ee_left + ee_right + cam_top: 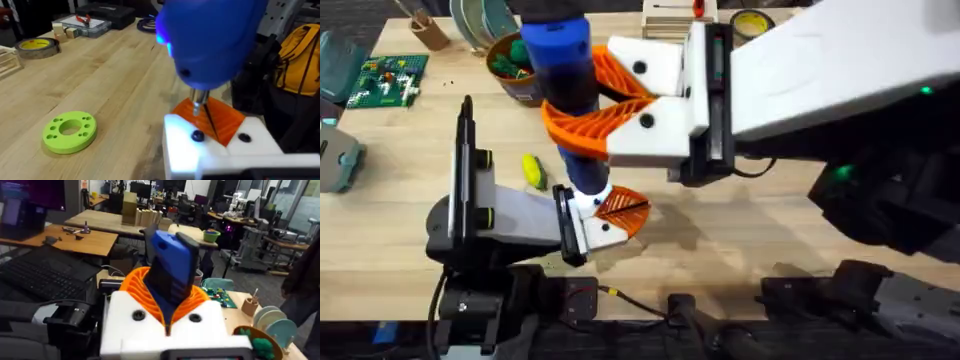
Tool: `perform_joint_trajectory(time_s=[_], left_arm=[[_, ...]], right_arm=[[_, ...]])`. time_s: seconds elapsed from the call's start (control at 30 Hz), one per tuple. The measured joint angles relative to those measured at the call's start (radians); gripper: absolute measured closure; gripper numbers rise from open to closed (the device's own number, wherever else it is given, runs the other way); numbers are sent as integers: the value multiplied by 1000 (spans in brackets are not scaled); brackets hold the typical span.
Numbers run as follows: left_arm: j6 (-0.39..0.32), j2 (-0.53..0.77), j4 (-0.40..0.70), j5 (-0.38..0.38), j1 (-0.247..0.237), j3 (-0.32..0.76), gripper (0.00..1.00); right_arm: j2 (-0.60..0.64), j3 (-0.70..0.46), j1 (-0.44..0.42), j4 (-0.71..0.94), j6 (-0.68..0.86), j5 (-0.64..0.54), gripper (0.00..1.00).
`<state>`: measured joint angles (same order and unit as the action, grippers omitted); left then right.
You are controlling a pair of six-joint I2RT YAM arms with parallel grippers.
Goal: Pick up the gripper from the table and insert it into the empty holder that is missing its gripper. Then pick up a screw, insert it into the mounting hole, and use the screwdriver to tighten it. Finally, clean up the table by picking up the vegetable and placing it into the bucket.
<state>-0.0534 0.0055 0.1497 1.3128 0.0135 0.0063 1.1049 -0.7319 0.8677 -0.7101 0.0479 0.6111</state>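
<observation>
My right gripper [582,105] [170,297] is shut on the blue screwdriver [563,65] [172,265], which stands upright. The screwdriver [210,40] points its thin metal tip down at my left gripper [620,208] [212,122], just above a black screw [197,135] in the white holder [180,147] [603,232]. The orange gripper wedge [187,110] sits in that holder, and the left arm's two orange pads meet with nothing between them. The yellow-green vegetable [533,170] lies on the table left of the screwdriver. Behind it stands the bucket [520,85], partly hidden by the screwdriver.
A bright green ring disc [69,131] lies on the table near the left gripper. A tape roll [752,22] [37,46], wooden blocks [665,18] and bowls [480,20] stand along the far edge. A green toy-brick baseplate [385,80] lies at far left.
</observation>
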Motion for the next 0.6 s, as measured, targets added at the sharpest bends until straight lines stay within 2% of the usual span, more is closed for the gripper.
perform_joint_trajectory(time_s=[0.6], left_arm=[[0, 0, -1, -4, 0, 0, 990]], right_arm=[[29, 2, 0, -10, -30, 8, 991]])
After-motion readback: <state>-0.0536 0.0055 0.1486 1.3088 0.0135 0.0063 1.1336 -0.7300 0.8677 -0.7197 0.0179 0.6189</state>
